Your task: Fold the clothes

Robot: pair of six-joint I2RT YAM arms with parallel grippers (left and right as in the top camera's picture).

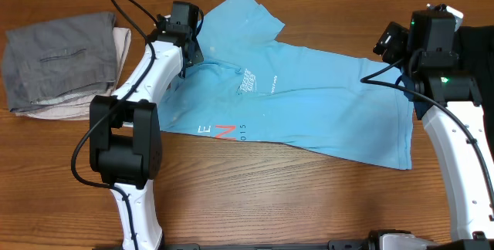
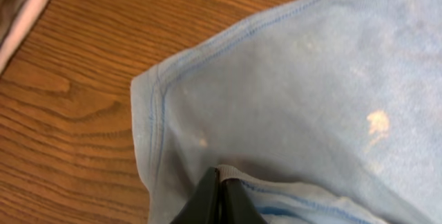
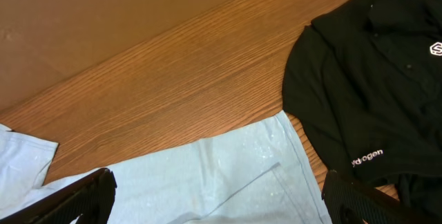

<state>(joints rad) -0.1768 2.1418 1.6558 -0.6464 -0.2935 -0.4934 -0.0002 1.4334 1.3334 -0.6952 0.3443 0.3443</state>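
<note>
The clothes, a light blue T-shirt (image 1: 309,103), lie spread across the wooden table with white print and coral letters facing up. My left gripper (image 1: 191,53) is at the shirt's left end. In the left wrist view, that gripper (image 2: 221,180) is shut on a small raised fold of the stitched edge of the shirt (image 2: 297,92). My right gripper (image 1: 388,43) hovers over the shirt's right end. In the right wrist view, it (image 3: 217,191) stands wide open above the hemmed corner of the shirt (image 3: 207,169), with nothing between its fingers.
A folded pile of grey and beige garments (image 1: 62,61) lies at the table's left. A black garment with white lettering (image 3: 373,92) lies just right of the shirt's corner. Bare wood table (image 1: 309,196) runs along the front.
</note>
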